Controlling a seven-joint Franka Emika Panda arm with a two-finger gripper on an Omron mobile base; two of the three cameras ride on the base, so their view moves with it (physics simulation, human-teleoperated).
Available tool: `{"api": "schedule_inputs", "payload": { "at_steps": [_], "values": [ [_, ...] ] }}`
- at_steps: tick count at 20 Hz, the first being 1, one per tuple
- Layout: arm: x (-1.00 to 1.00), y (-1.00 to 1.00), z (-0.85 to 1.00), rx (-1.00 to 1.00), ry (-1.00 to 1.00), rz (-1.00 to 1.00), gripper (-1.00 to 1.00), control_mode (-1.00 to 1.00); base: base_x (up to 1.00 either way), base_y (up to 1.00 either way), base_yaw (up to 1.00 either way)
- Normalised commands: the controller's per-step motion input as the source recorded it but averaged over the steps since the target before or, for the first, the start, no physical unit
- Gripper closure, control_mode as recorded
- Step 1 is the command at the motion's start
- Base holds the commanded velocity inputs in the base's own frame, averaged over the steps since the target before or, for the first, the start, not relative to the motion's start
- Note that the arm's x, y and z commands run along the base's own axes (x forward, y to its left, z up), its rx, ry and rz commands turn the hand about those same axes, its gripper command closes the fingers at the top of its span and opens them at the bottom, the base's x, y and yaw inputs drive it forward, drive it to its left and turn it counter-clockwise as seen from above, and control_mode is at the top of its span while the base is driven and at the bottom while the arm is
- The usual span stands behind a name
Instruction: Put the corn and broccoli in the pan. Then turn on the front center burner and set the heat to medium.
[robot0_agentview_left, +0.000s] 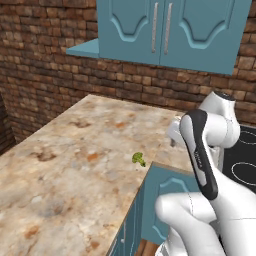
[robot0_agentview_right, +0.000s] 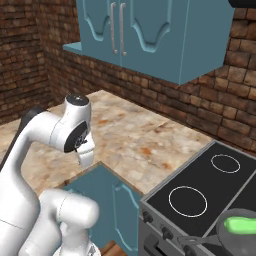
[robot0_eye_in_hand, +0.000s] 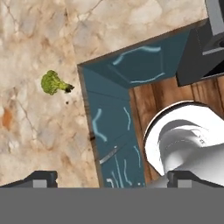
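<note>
The broccoli (robot0_agentview_left: 138, 159), a small bumpy yellow-green floret, lies on the marble counter (robot0_agentview_left: 75, 150) near its inner corner. In the hand view the broccoli (robot0_eye_in_hand: 54, 82) sits up and to the left of my gripper (robot0_eye_in_hand: 113, 178), well apart from it. The dark fingertips (robot0_eye_in_hand: 41, 178) stand wide apart with nothing between them, so the gripper is open. The pan (robot0_agentview_right: 223, 234) sits at the lower right of the right base view. The green corn (robot0_agentview_right: 243, 225) lies inside it. The pan rests on the near part of the cooktop's middle panel (robot0_agentview_right: 246, 200), where the front center burner is.
The black cooktop (robot0_agentview_right: 200, 195) has white-ringed burners on its left panel and knobs (robot0_agentview_right: 147, 217) along its front. Blue cabinet fronts (robot0_eye_in_hand: 111, 127) and wood floor (robot0_eye_in_hand: 153, 96) fill the counter's inner corner. Blue wall cabinets (robot0_agentview_left: 170, 30) hang above against the brick wall.
</note>
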Motion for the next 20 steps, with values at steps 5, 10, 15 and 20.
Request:
{"api": "schedule_inputs", "payload": {
  "at_steps": [5, 10, 15, 20],
  "values": [
    [0.17, 0.1, 0.0, -0.09, 0.0, 0.05, -1.0, -1.0, 0.0, 0.0, 0.0],
    [0.17, 0.23, -0.03, -0.15, 0.0, 0.14, -1.0, -1.0, 0.0, 0.0, 0.0],
    [0.19, 0.32, -0.24, -0.04, -0.03, 0.3, -1.0, -1.0, 0.0, 0.0, 0.0],
    [0.06, 0.01, -0.22, -0.02, -0.04, 0.26, -1.0, -1.0, 0.0, 0.0, 0.0]
  ]
}}
